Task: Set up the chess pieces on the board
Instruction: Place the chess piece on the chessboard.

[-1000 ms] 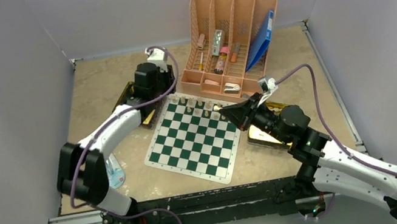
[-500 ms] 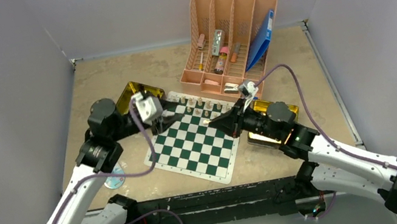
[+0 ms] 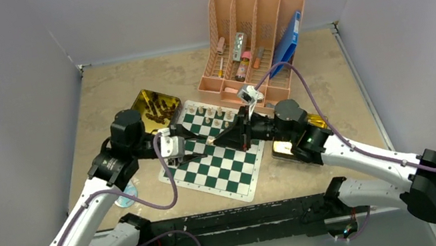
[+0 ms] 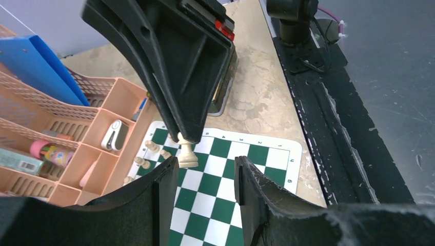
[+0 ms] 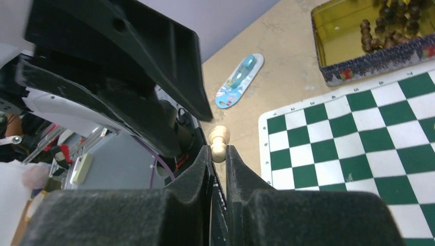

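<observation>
The green and white board (image 3: 223,169) lies at the table's middle. Several pale tan chess pieces (image 3: 214,114) stand along its far rows. My right gripper (image 3: 213,141) reaches left over the board and is shut on a pale tan piece (image 5: 219,142), gripped by its neck, which also shows in the left wrist view (image 4: 187,155). My left gripper (image 3: 196,147) is open and empty. It faces the right gripper tip to tip, a short gap apart, its fingers (image 4: 154,205) spread either side below the held piece. Dark brown pieces (image 5: 390,20) lie in a gold tin (image 3: 145,102).
A pink desk organizer (image 3: 248,43) with markers and a blue folder (image 3: 288,43) stands behind the board. A second gold tin (image 3: 284,149) sits right of the board, under the right arm. A small blue object (image 3: 125,195) lies left of the board.
My left arm swung from the gold tin to over the board and now faces the right gripper. My right gripper moved left across the board with the pale piece.
</observation>
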{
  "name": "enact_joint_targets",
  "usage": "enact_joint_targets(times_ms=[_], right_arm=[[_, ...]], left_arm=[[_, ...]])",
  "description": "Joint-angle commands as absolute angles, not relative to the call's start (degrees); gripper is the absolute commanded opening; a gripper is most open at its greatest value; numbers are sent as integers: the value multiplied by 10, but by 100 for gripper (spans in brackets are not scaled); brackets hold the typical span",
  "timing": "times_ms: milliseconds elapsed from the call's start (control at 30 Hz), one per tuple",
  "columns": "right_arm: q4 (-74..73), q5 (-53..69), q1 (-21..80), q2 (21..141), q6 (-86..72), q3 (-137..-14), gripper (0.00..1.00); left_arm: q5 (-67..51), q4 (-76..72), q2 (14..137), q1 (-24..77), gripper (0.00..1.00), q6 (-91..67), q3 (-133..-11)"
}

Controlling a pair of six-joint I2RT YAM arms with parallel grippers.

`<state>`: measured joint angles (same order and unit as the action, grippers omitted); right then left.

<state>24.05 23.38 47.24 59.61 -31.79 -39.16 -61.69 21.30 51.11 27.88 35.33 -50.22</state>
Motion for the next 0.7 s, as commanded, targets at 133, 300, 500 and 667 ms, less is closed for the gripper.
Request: enact_joint_targets(times_ms=[133,300,500,667], right_arm=[[281,290,475,621,-314,-451,10],[291,306,475,636,-321,-458,10],[297,293,474,634,-324,-458,9],[327,252,475,623,-344,-449,10]], left_arm=[[-647,165,505,286,44,363,-475],[-643,165,519,288,43,350,-479],[-625,146,533,289,33,294,-487],[-613,92,535,289,7,204,-476]])
